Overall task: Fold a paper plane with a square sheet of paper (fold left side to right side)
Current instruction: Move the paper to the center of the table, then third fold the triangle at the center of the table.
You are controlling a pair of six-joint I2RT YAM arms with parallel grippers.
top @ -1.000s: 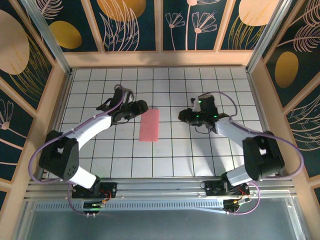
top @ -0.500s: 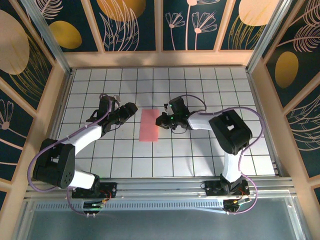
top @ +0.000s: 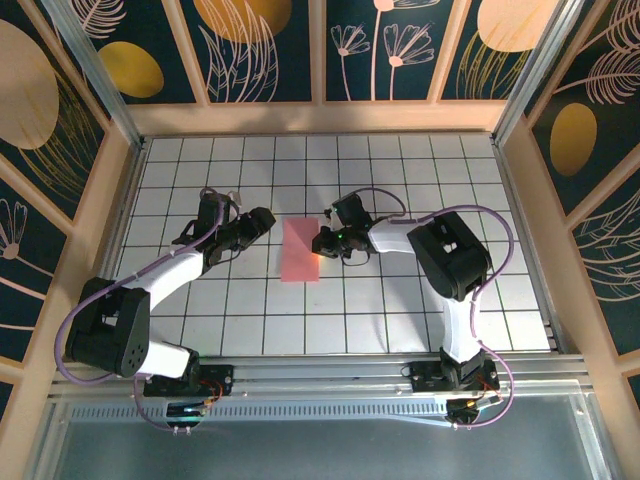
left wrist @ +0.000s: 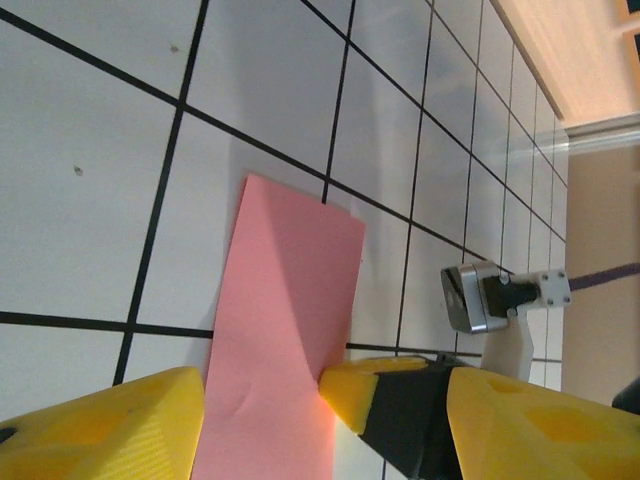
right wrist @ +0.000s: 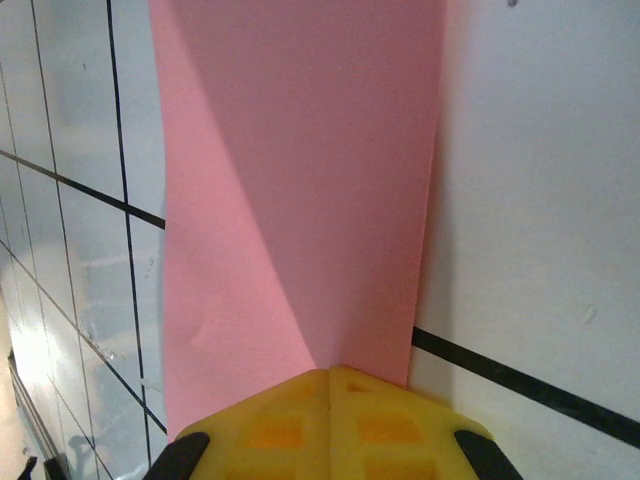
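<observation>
Right gripper (right wrist: 330, 405), jaws closed together with nothing between them, rests its yellow tips at the edge of the square sheet of paper (right wrist: 300, 180). From the wrist view the tips overlap that edge, though whether they press it down cannot be told. In the overhead view this contact falls on the sheet's right long side, near its middle. Left gripper (left wrist: 262, 430), jaws apart and holding nothing, hovers low at the opposite long side, and the sheet's near end runs between its two yellow fingers. The salmon-pink sheet lies flat near the centre of the white gridded table (top: 400, 300) as a narrow upright rectangle, apparently already doubled over on itself, and the two grippers flank it closely. Judged from its look, the paper is very light, thin and limp. It should slide readily on the smooth table, bend under its own weight if lifted by one corner, and keep any crease or dent it receives. A small dimple already shows near the left gripper. It is probably best taken by a free edge or corner, pinched shallowly, while the other gripper pins the sheet so that it does not skate away. Hard squeezing or dragging risks wrinkling or tearing it.
</observation>
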